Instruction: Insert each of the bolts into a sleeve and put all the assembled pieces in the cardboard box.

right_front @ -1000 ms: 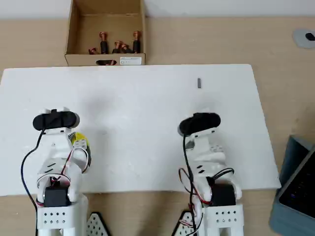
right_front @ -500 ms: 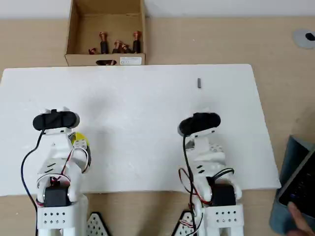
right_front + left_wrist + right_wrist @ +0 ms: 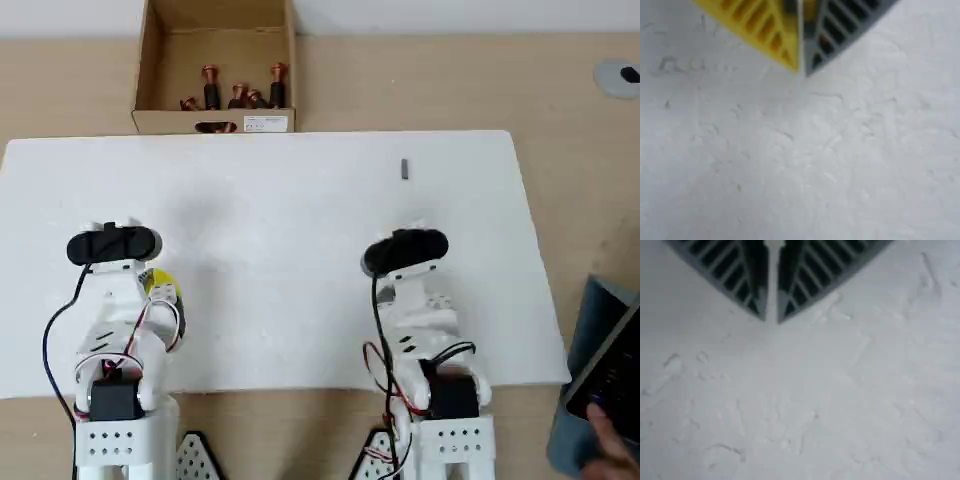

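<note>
High view puts the cardboard box [image 3: 170, 121] at eleven o'clock on the table. The assembled pieces [image 3: 237, 92], copper bolts seated in dark sleeves, lie clustered on its floor, which is where the task wants them. One bare sleeve [image 3: 404, 168] lies alone on the white board [image 3: 280, 200], at twelve o'clock from the right arm [image 3: 415, 300] and well apart from it. We see no loose bolt to pair with it, so we judge it a spare and the work all but done.

Both arms sit folded back at the board's six o'clock edge, the left arm [image 3: 115, 300] toward seven and the right toward five (a parked pose, we reckon, since nothing lies under their jaws).

From above, each arm's own body hides how its jaws stand, and the wrist views supply that. The left gripper [image 3: 801, 70] has its yellow and grey jaws pressed together on nothing. The right gripper [image 3: 771, 317] has its jaws drawn in to a bare slit, also empty. Both hang just over plain board. The wrist views take in neither box nor sleeve, so we place those from the high view.
</note>
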